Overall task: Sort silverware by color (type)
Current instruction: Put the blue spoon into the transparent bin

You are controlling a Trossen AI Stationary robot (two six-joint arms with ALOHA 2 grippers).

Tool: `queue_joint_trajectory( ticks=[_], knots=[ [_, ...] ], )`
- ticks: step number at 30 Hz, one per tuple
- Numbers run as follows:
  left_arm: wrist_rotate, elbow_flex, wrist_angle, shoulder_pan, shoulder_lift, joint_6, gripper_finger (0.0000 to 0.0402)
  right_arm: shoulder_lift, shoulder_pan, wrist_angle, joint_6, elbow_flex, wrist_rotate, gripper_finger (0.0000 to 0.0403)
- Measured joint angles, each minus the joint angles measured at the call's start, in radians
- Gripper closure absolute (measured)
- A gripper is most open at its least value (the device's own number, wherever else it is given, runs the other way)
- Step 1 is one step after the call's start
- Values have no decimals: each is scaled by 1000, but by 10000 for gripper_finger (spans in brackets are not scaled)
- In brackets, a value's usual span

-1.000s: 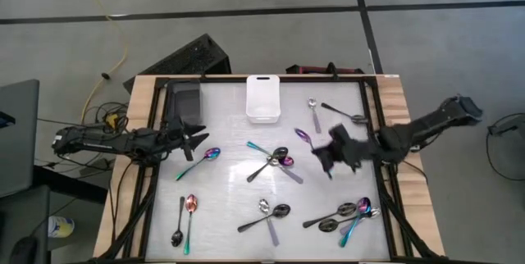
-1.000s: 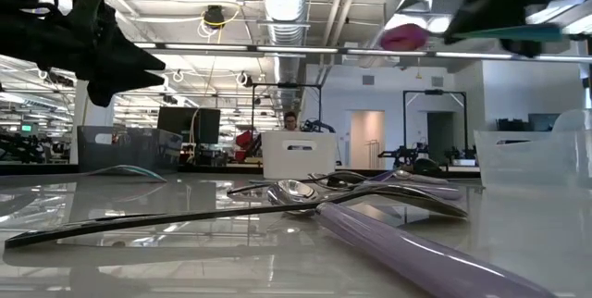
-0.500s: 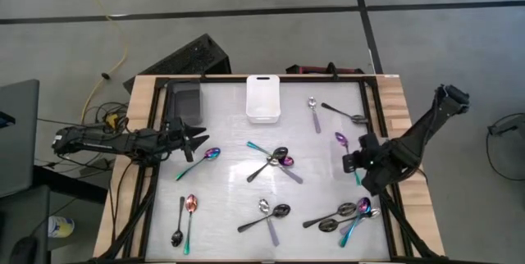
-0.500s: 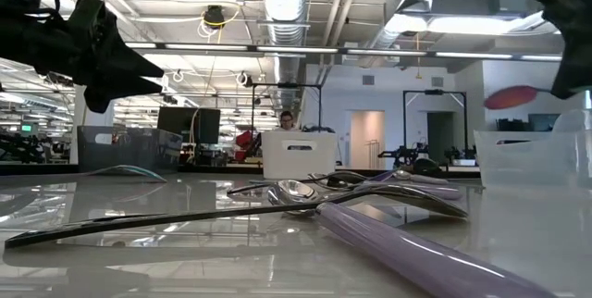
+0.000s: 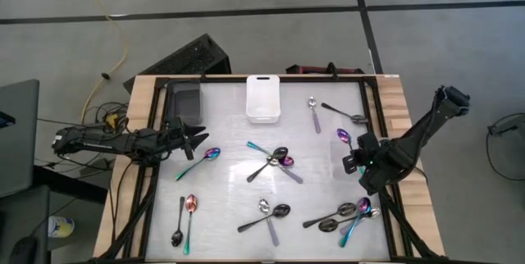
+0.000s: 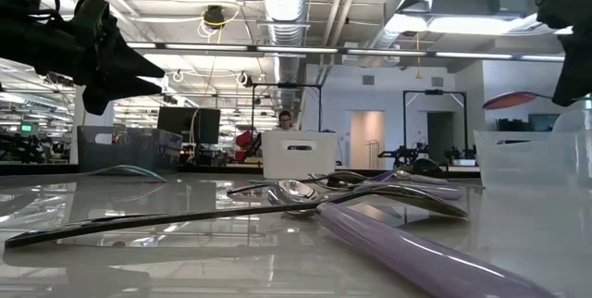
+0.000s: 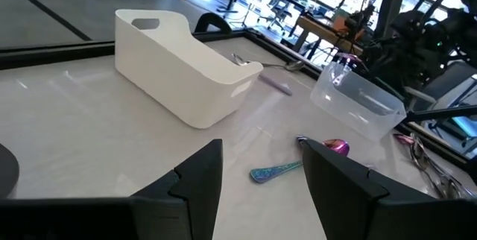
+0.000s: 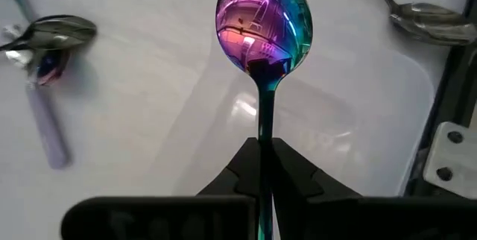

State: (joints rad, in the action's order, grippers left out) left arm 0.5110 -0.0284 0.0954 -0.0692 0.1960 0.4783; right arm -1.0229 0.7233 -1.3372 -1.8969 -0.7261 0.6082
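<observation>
- So far, your right gripper (image 8: 262, 150) is clamped on a rainbow spoon (image 8: 262, 27) by its handle, held above the table's (image 5: 230, 190) right side.
- Your left gripper (image 5: 197, 139) waits with fingers partly open at the left edge, near another rainbow spoon (image 5: 199, 162).
- Most silverware looks unsorted: mixed clusters lie mid-table (image 5: 275, 162) and at the near right (image 5: 347, 215).
- Judging from above, the white bin (image 5: 263, 97) appears empty; the dark bin (image 5: 184, 100) I cannot tell.
</observation>
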Motion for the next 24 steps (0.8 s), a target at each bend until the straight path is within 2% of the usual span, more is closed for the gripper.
queue_joint_trajectory(
  ticks=[7,14,24],
  knots=[
    [0,0,0,0,0,6,231,-32,-53,16,71,0,-5,365],
    [0,0,0,0,0,5,231,-39,-54,41,126,0,-49,363],
    [-7,0,-16,0,0,5,231,-39,-54,58,136,0,-72,330]
  ],
)
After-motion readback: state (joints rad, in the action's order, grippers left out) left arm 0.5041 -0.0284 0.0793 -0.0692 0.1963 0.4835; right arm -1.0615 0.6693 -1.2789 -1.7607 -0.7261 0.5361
